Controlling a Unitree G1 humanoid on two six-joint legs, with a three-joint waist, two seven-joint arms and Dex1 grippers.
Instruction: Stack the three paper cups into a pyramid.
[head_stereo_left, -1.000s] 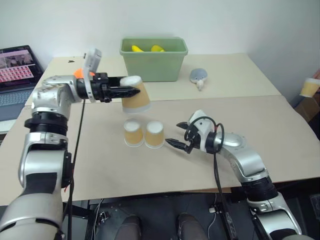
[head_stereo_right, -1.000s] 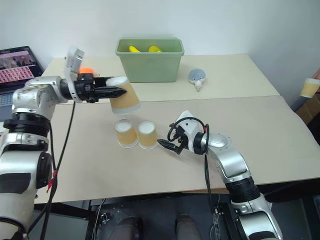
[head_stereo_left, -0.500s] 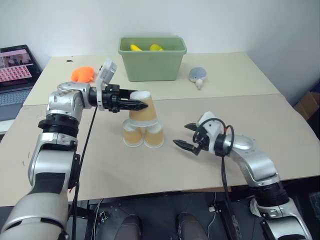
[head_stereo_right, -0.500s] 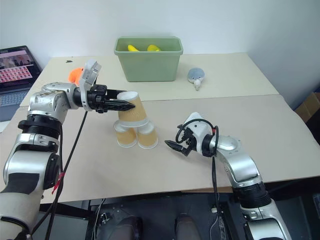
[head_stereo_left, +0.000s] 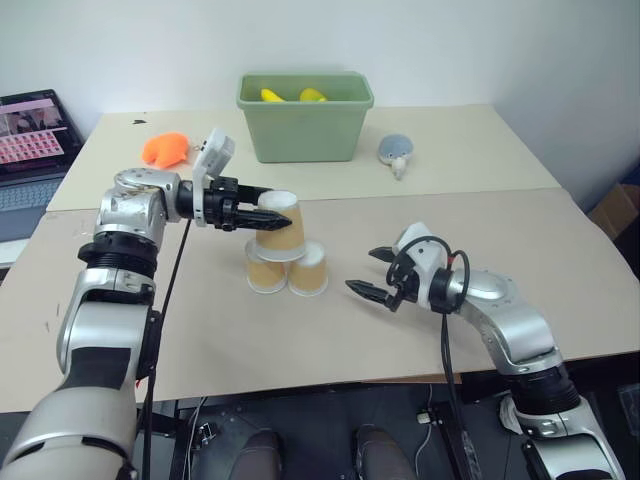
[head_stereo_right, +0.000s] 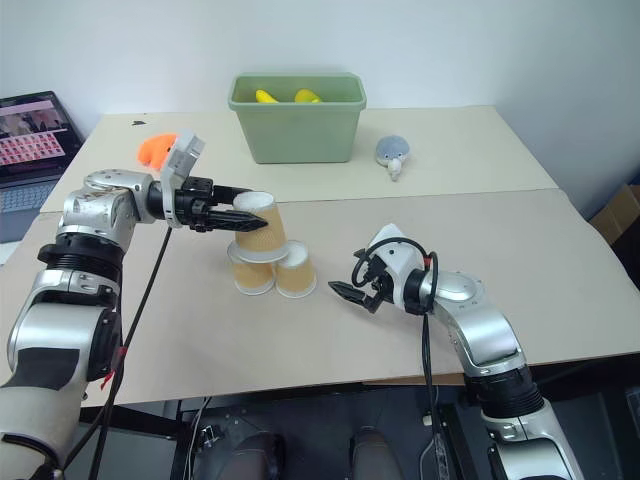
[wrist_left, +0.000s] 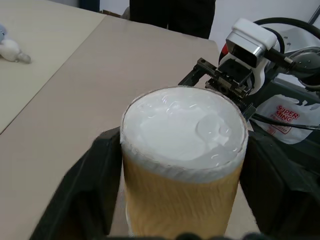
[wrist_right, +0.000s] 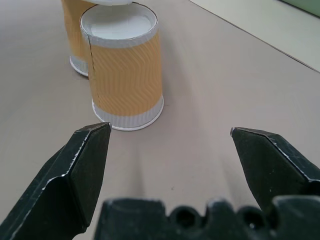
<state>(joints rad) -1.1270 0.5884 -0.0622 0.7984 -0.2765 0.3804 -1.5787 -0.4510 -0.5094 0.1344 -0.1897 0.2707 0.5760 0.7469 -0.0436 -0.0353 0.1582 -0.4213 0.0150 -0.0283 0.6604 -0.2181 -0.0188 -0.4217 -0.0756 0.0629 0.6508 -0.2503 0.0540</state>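
Two paper cups stand upside down side by side on the tan table. A third paper cup rests upside down on top of them, white bottom up and sitting more over the left one. My left gripper reaches in from the left, open, with a finger on each side of that top cup. My right gripper hovers open just right of the base cups, empty. The nearer base cup lies ahead of its fingers.
A green bin with yellow items stands at the back centre. An orange toy lies at the back left and a grey-blue plush at the back right. A laptop sits on the far left.
The left gripper carried the third cup down from the air onto the two base cups, and its fingers have spread apart. The right gripper moved a little to the right. The camera barely shifted.
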